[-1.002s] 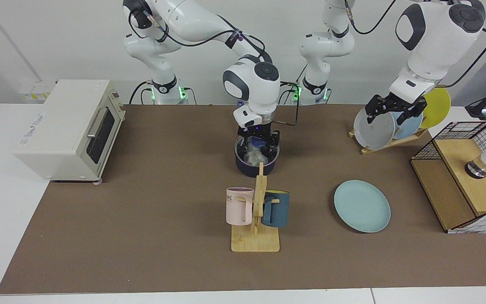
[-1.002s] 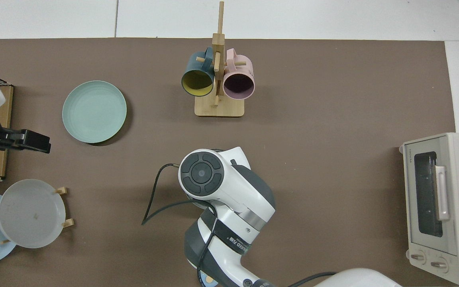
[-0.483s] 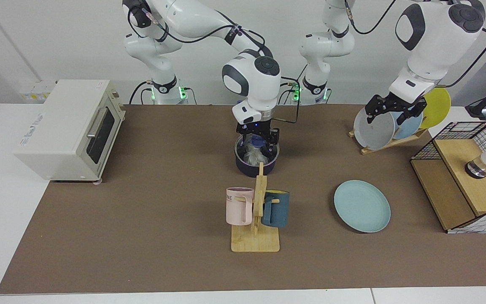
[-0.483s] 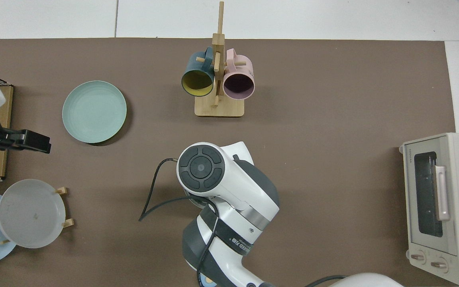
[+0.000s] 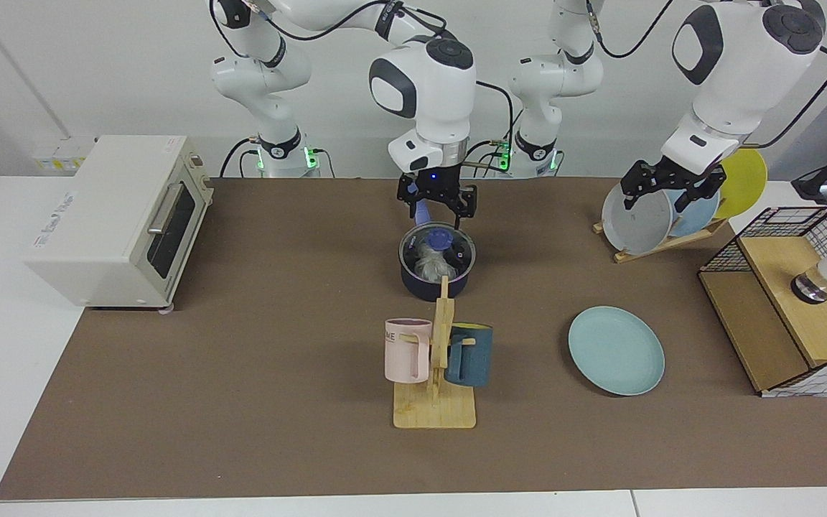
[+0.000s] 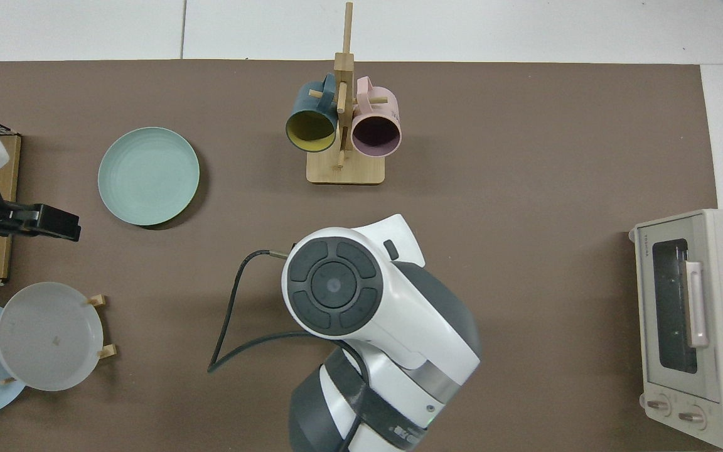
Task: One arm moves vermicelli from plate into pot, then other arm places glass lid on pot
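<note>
Right gripper [image 5: 436,204], jaws open and empty, had risen off the lid [image 5: 437,244] now on the pot [image 5: 433,283]; left gripper [image 5: 666,188], jaws open, waited unmoved.

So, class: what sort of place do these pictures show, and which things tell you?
Probably a robotics lab staged as a kitchen: two robot arms at a table, with a toaster oven, mug stand and lidded pot.

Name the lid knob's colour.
Blue; the knob shows best in the facing view.
</note>
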Controlling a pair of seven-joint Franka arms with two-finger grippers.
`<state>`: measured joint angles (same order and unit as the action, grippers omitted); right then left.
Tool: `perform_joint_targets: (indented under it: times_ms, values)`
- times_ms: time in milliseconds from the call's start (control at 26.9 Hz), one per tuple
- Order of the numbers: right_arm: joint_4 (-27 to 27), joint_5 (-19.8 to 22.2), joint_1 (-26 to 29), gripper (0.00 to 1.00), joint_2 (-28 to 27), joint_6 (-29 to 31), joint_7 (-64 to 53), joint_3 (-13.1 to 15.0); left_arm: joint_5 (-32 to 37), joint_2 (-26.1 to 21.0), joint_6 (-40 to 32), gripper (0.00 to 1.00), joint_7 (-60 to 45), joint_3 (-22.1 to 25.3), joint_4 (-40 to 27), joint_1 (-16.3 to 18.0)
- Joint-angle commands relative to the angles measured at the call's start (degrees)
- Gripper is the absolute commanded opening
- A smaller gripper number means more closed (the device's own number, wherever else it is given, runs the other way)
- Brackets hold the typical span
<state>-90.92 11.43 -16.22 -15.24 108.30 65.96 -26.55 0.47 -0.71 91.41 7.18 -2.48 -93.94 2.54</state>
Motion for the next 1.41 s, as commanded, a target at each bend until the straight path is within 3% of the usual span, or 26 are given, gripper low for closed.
perform_joint_targets:
  times_ms: [0,148,483,779,1039,1373]
  values:
    - [-2.0,-2.4,4.1,1.0,4.9,-2.3,-9.5,0.4,0.9,-0.2,-0.8,1.0,0.7,-0.1,1.2,0.1]
    - [-2.2,-4.4,4.9,1.0,7.4,-4.2,-16.5,5.0,0.9,-0.3,-0.8,1.0,0.7,0.0,1.1,0.2]
    - [-2.1,-12.5,4.9,1.0,12.7,-9.9,-40.1,22.2,0.9,-0.4,-0.8,1.0,0.7,0.0,1.1,0.3]
    - [-1.7,-13.1,6.1,1.0,13.3,-12.1,-59.0,33.4,0.9,-0.4,-0.8,1.0,0.7,-0.1,1.1,0.4]
    - [-1.1,-13.4,6.5,1.0,14.1,-12.1,-64.4,38.1,0.9,-0.4,-0.8,1.0,0.7,0.0,1.1,0.4]
    - [-1.4,-12.9,10.7,1.0,17.4,-14.5,-66.6,36.9,0.9,-0.4,-0.8,1.0,0.7,0.0,1.1,0.4]
